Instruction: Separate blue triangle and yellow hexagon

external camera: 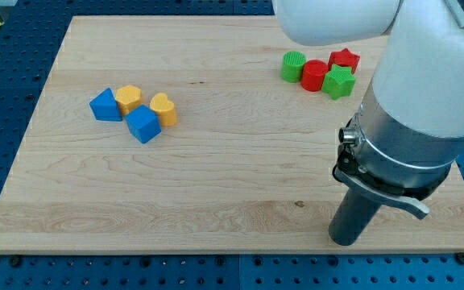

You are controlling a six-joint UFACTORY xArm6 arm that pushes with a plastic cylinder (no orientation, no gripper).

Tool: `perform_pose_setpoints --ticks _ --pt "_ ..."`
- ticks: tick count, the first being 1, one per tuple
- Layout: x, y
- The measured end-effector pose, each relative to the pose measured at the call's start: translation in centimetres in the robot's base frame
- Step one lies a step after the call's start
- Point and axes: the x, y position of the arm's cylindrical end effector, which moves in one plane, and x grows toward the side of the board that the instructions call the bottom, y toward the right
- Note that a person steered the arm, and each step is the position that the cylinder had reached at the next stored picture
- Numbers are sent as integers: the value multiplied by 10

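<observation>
eight blocks sit on the board (216, 193), in two clusters. toward the left edge, nearer the far side, we see the blue triangle (105, 105) touching the yellow hexagon (129, 98) on its right; a blue cube (143, 125) and a yellow heart (164, 109) crowd just beside them. near the far right corner lie a green cylinder (293, 66), red cylinder (313, 75), red star (344, 60) and green star (338, 83).

our tool is a bare rod with nothing to open or close and it holds nothing; my tip (348, 241) rests near the near right corner, well apart from every block.

we judge the task not yet begun: the pair is in contact. the risks come from the tight packing. entering from the right would shove the cube or heart into the pair and drag the whole cluster. a push off the triangle's centre could spin it instead of sliding it. the seam between the two looks narrow, so wedging may move both together. pushing the triangle leftward risks running it off the left edge.
</observation>
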Motion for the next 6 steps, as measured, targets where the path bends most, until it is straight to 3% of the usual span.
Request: perform_pose_setpoints --ticks 1,4,5,6 --pt "-1 0" --pt "-175 -61" --pt "-196 -79" --pt "-257 -146"
